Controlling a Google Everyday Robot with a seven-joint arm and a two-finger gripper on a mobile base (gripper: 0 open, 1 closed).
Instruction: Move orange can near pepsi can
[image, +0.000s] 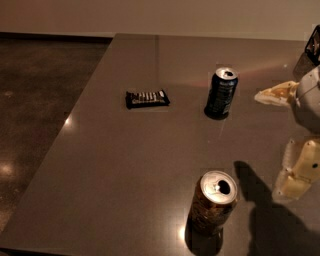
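Note:
The orange can (214, 205) stands upright near the table's front edge, with mottled orange-brown sides and an opened silver top. The pepsi can (221, 93), dark navy blue, stands upright farther back, well apart from it. My gripper (283, 134) is at the right edge of the view, above the table, to the right of both cans and touching neither. Its two pale fingers (296, 173) stand wide apart with nothing between them.
A dark wrapped snack bar (146, 98) lies left of the pepsi can. The grey table (125, 165) ends at a left edge and a near front edge, with dark floor (35, 100) beyond. The gripper's shadow (265, 210) falls right of the orange can.

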